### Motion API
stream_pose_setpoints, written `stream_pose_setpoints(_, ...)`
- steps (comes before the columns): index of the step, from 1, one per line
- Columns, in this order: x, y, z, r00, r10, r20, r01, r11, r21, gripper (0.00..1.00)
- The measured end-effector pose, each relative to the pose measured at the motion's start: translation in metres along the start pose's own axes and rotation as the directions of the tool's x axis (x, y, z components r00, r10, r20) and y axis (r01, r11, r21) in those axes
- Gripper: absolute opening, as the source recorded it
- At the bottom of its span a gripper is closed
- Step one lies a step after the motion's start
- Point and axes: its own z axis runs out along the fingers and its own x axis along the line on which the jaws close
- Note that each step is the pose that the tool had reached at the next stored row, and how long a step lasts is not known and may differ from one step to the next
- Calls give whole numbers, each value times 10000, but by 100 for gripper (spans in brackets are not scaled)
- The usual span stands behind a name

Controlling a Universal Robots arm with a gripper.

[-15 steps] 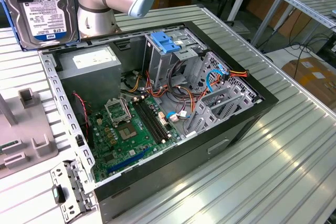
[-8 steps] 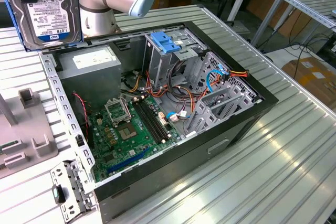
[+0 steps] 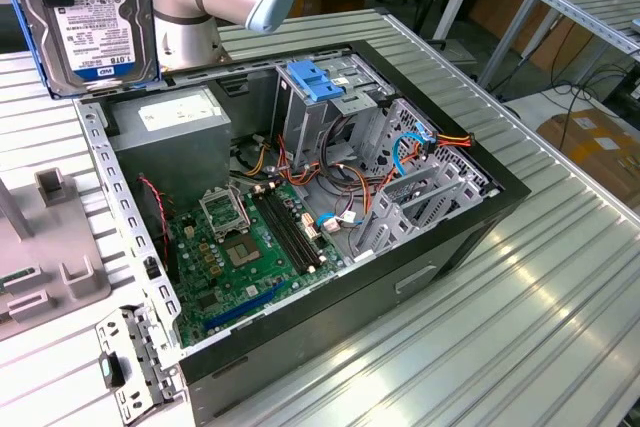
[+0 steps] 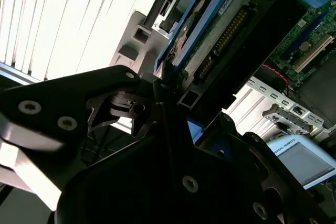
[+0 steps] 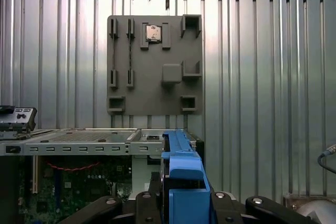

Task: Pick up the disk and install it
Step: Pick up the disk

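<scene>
The disk [image 3: 95,12], a silver-grey hard drive with a white and blue label in a blue plastic frame, hangs upright in the air at the exterior view's upper left, above the open computer case [image 3: 300,207]. In the second wrist view my gripper [image 4: 173,98] is shut on the disk [image 4: 210,30] at its blue-framed edge, with the black fingers [image 4: 121,103] pressed on it. The first wrist view looks down the blue frame edge of the disk [image 5: 184,171], which sits between the gripper [image 5: 184,205] jaws over the case's edge.
Inside the case are a grey power-supply box [image 3: 170,132], a drive cage topped by a light-blue bracket [image 3: 315,82], the motherboard [image 3: 240,247] and loose cables [image 3: 420,147]. A grey fixture plate [image 5: 155,64] lies on the ribbed metal table [image 3: 540,287] beside the case.
</scene>
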Motion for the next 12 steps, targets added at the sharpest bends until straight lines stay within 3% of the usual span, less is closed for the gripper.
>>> stream_pose_setpoints(12, 9, -22, -1, 10000, 0, 1, 0, 10000, 1, 37)
